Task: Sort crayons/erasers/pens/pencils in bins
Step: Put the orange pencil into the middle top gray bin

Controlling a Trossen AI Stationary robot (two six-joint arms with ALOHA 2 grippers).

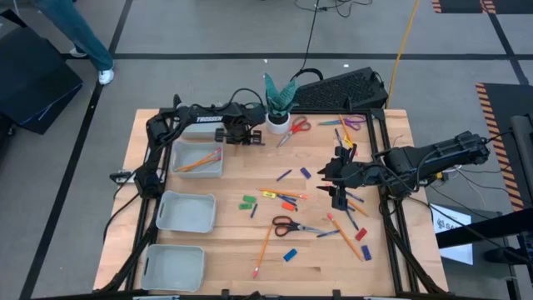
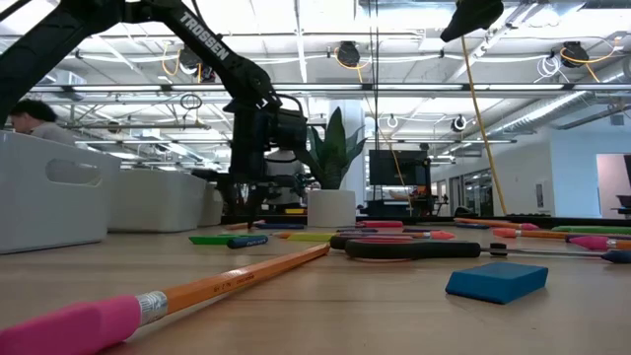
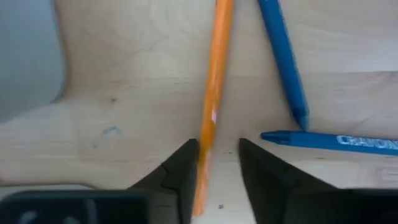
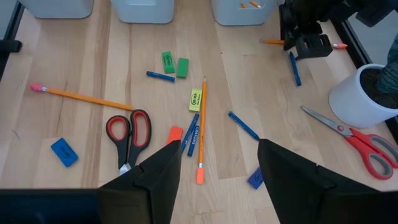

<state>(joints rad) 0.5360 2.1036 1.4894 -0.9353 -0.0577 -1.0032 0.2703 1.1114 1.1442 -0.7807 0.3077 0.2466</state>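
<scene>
Left gripper is sitting low at the far side of the surface, just beside the white plant pot and the far bin. In the left wrist view its fingers are standing narrow around an orange pencil lying on the wood; cannot tell whether they are pinching it or just straddling it. Two blue crayons are lying just beside that pencil.

Right gripper is hovering over the right half of the surface, fingers part open, holding nothing.

Second bin from the far end is holding a couple of orange pencils. The two nearer bins are lined up along the left edge.

Loose items are lying mid-surface: green erasers, yellow eraser, blue eraser, a pencil with a pink end, dark blue pens, red-handled scissors.
</scene>
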